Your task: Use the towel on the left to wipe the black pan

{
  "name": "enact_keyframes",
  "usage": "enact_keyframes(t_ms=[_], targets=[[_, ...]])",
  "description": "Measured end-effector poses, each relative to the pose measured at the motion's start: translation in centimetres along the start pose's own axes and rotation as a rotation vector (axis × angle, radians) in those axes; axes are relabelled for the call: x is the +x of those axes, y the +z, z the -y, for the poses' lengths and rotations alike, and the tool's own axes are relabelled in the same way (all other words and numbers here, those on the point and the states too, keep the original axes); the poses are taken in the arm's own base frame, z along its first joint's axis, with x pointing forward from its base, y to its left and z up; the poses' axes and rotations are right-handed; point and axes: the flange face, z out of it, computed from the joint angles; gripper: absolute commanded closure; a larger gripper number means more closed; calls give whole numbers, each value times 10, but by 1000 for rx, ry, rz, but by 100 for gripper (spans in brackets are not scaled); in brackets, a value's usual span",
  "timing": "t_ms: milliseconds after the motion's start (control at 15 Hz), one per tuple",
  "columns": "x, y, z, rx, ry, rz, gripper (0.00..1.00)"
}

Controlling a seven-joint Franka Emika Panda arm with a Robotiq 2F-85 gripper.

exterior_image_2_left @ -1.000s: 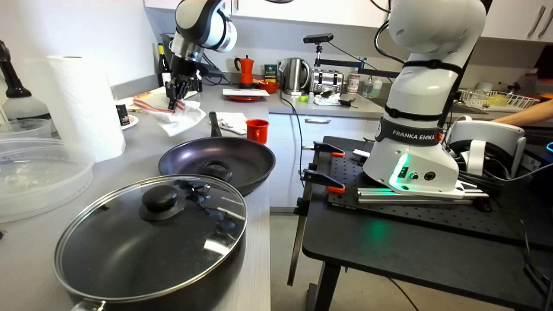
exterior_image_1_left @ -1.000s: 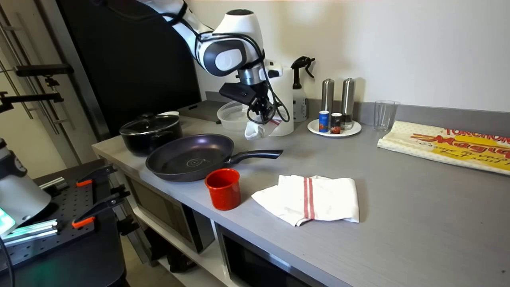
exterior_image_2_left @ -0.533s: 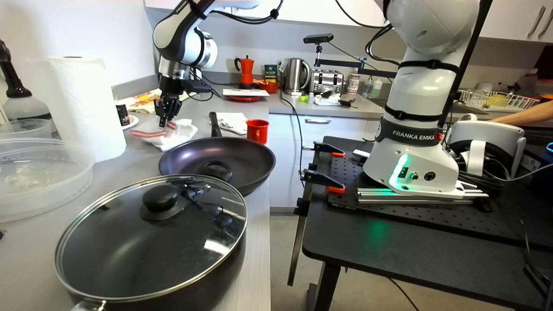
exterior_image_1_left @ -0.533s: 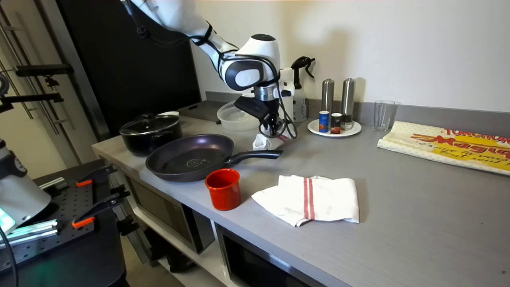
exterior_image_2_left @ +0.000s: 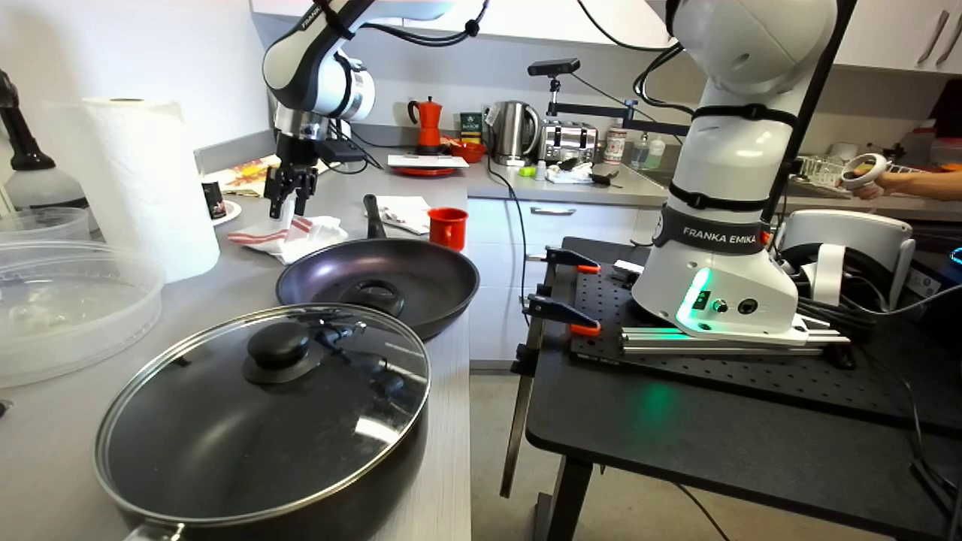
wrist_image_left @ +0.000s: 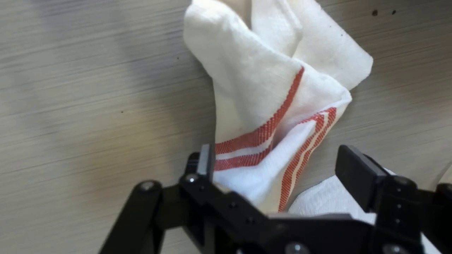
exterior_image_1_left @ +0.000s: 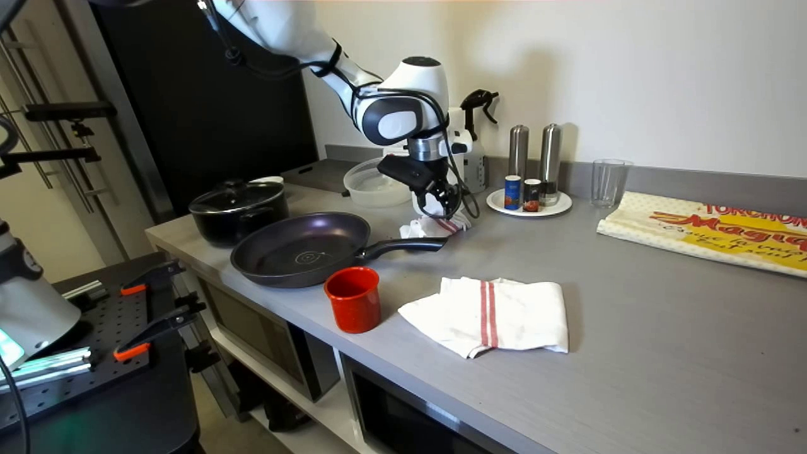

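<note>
A crumpled white towel (exterior_image_1_left: 419, 228) with red stripes lies on the counter just beyond the pan handle. It shows in both exterior views and fills the middle of the wrist view as a bunched cloth (wrist_image_left: 254, 88). Right above it my gripper (exterior_image_2_left: 289, 207) points down, its jaws wide apart. In the wrist view the gripper (wrist_image_left: 279, 165) stands around a raised fold near the left finger; whether that finger touches the cloth I cannot tell. The black pan (exterior_image_1_left: 277, 252) sits at the counter's front edge, handle towards the towel. A folded white towel (exterior_image_1_left: 523, 312) with red stripes lies apart.
Close to the pan stand a red mug (exterior_image_1_left: 353, 302) and a lidded black pot (exterior_image_1_left: 236, 217). A paper roll (exterior_image_2_left: 150, 188) and a clear plastic tub (exterior_image_2_left: 75, 338) are beside the towel. Behind are a plate (exterior_image_1_left: 498, 203) with shakers and a spray bottle (exterior_image_1_left: 474, 157).
My gripper has come down towards the counter with the towel hanging from it, and its jaws have opened. The towel now rests on the counter. Pan, mug and folded towel have not moved.
</note>
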Motion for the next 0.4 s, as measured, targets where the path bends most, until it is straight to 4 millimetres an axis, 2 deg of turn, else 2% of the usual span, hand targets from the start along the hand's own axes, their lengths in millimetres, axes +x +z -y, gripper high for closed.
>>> enact_keyframes(t_ms=[200, 400], targets=[[-9, -2, 4, -9, -31, -6, 0], [-9, -1, 2, -12, -30, -6, 0]])
